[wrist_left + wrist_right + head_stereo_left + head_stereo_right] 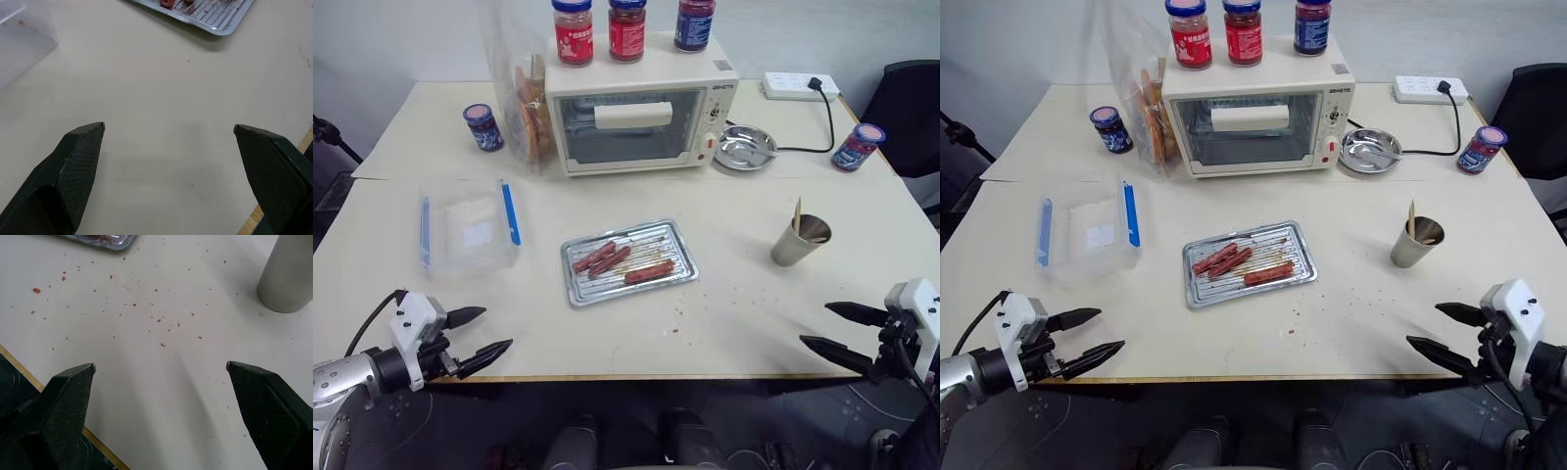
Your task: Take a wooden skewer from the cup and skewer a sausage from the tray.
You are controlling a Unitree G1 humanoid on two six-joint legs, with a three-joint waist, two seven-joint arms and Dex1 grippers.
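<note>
Both grippers, left (489, 332) and right (824, 326), are hovering wide open and empty at the near edge; a clumsy reach risks tipping the cup (797, 242), spilling its skewer (797, 215).

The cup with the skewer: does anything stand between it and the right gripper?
Nothing visible does. The right gripper, open and empty, sits at the table's near edge, and only bare table with small red crumbs lies between it and the cup, where the wooden skewer stands.
</note>
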